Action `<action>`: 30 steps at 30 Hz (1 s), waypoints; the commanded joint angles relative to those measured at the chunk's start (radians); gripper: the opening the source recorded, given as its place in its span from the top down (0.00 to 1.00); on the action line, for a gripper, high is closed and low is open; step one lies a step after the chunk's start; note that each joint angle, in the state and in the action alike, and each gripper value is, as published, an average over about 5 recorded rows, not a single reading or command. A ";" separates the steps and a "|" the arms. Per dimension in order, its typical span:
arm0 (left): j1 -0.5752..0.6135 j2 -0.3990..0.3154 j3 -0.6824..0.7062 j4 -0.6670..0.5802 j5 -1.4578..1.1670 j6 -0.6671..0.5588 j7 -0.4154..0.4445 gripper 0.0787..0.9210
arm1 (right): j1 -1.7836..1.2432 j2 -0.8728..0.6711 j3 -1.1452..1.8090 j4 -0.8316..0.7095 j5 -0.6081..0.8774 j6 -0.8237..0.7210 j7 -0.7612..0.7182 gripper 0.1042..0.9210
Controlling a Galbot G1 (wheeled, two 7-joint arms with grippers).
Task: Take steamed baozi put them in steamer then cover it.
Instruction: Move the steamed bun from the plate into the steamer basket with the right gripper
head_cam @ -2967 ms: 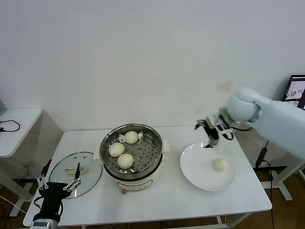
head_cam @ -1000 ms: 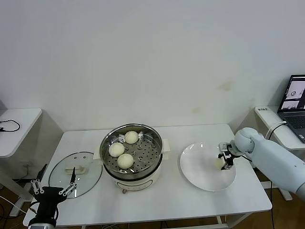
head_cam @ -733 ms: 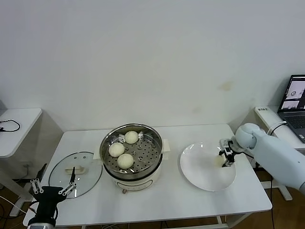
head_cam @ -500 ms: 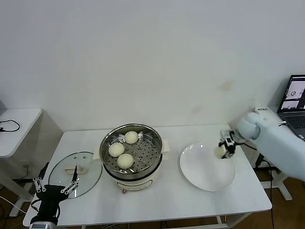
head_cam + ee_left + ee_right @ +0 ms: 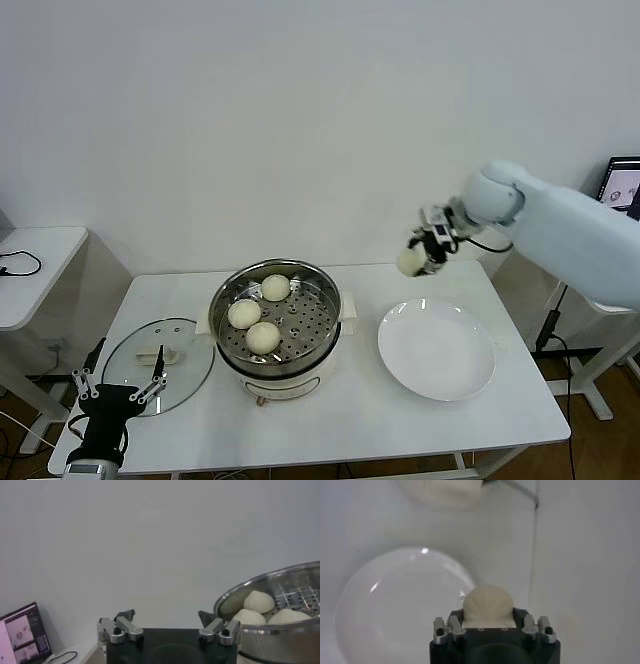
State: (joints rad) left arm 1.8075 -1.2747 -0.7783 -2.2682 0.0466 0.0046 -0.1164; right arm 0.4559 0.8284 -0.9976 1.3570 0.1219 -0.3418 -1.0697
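- Now right gripper, upper right of frame, clamped on fourth baozi: carry level toward steamer, centre.
- Lower onto bare tray; release gently.
- Left gripper, lower left, fingers spread, empty.

A white plate lies on the white table, a smaller side table at left, a laptop at right

The right gripper clasps a cream baozi between its fingers, high above the white plate on the desk.
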 commanded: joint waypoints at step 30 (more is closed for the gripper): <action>-0.007 -0.020 -0.014 0.020 -0.002 -0.003 0.000 0.12 | -0.064 0.466 -0.186 -0.092 0.345 -0.382 0.272 0.37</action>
State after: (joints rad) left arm 1.7995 -1.2948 -0.7925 -2.2485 0.0445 0.0026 -0.1161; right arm 0.4283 1.2492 -1.1704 1.2876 0.4564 -0.6696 -0.8320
